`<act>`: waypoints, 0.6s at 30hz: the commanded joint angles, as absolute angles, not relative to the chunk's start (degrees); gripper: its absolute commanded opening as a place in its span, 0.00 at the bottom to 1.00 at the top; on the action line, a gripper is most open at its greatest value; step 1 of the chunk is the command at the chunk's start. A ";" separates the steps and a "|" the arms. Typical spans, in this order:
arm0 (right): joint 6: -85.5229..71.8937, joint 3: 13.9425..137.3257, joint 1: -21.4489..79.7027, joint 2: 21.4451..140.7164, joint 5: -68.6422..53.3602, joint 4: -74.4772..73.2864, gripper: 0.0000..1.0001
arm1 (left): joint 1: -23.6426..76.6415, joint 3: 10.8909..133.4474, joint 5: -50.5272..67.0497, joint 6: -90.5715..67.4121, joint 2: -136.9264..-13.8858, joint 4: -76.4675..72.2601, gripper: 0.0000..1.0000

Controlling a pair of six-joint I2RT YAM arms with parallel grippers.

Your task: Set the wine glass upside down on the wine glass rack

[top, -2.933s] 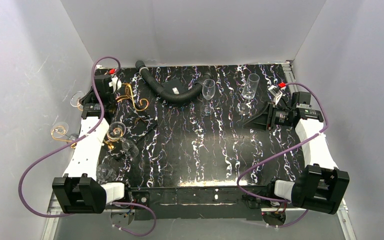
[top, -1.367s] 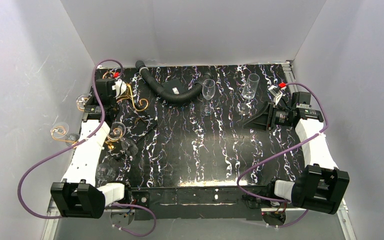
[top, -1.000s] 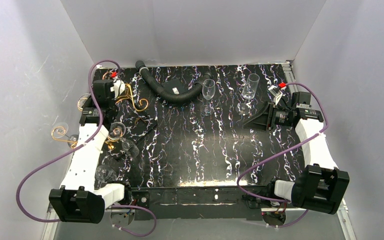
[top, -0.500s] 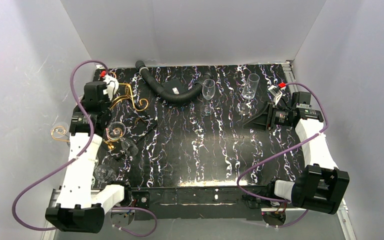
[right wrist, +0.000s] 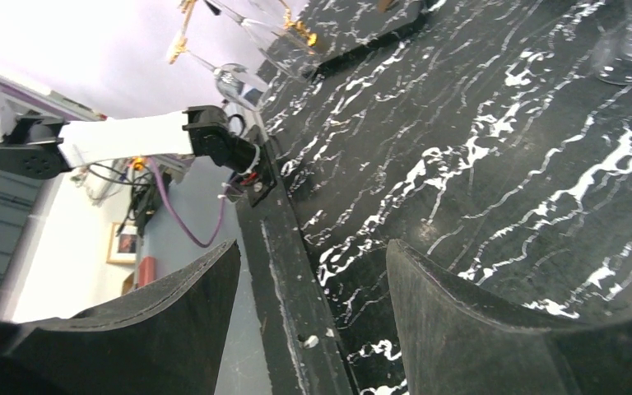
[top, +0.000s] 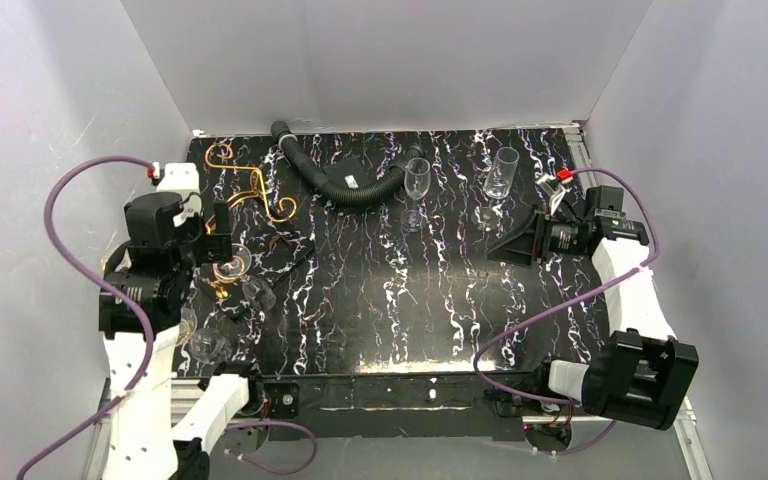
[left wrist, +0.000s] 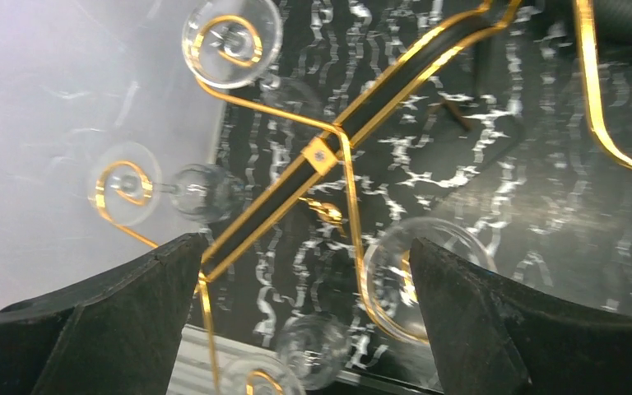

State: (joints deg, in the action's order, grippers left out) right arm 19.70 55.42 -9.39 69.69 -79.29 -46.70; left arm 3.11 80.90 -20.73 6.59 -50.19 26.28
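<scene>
- Gold-copper wire of the wine glass rack sprawls over the far-left part of the black marbled table. Several hung glasses dangle bowl-down from its scrolls.
- One wine glass stands upright at the far middle, just beside a black corrugated hose. It is well apart from the rack, off to the rack's right.
- A second glass stands upright further right. Both stems run straight up and down.
- Low on the right side of the table, the right gripper lies nearer the front edge than the second glass. Its fingers are parted, with only bare table between them.
- Reared up high, the left arm looks straight down on the rack. The left gripper is spread wide and carries nothing.
- By my reckoning the right arm is nearer both standing glasses, which lie far and left of its fingers. Either glass would need gripping, flipping over and carrying left to the rack.
</scene>
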 commanded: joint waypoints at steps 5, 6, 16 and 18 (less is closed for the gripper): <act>34.10 63.89 -11.07 69.49 -70.66 -61.74 0.73 | 3.16 81.60 -2.03 -10.78 -46.48 35.10 0.98; 35.11 65.88 -11.07 69.91 -68.80 -63.89 0.73 | 3.25 80.94 -0.39 -12.36 -45.96 35.03 0.98; 28.37 87.46 -11.08 76.49 -50.46 -65.14 0.73 | 6.00 80.74 18.76 -22.58 -48.56 31.63 0.98; 26.34 92.04 -11.07 79.44 -48.72 -65.53 0.73 | 6.90 82.48 20.42 -22.59 -50.27 31.73 0.98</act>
State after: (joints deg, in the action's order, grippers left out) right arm 30.30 84.55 -10.87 74.81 -56.01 -64.64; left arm 5.26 79.68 12.23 -19.22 -46.92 31.64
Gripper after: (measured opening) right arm 0.730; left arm 0.980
